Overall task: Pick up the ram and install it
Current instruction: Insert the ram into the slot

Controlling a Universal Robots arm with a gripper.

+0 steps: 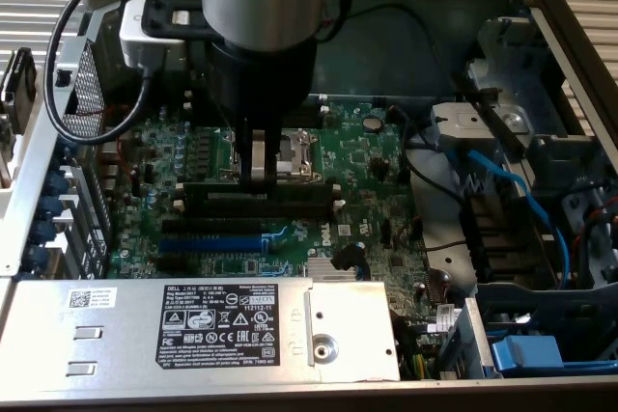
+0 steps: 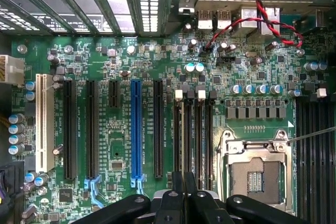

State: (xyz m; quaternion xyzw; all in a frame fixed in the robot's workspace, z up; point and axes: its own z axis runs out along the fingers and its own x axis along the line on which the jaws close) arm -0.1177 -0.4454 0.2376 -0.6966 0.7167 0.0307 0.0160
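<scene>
Pinching the ram (image 1: pixel 299 193) upright by its top edge, your gripper (image 1: pixel 256 177) is closed on it, at the black slots (image 2: pixel 205 135) beside the socket (image 2: pixel 256 174).

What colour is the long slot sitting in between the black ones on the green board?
The slot is bright blue. The wrist view shows it best.

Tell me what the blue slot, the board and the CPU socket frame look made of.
The blue slot: moulded plastic, matte, evenly coloured. The board: likely fibreglass laminate, glossy green coating with printed traces. The CPU socket frame: bare metal, bright reflective sheen.
</scene>
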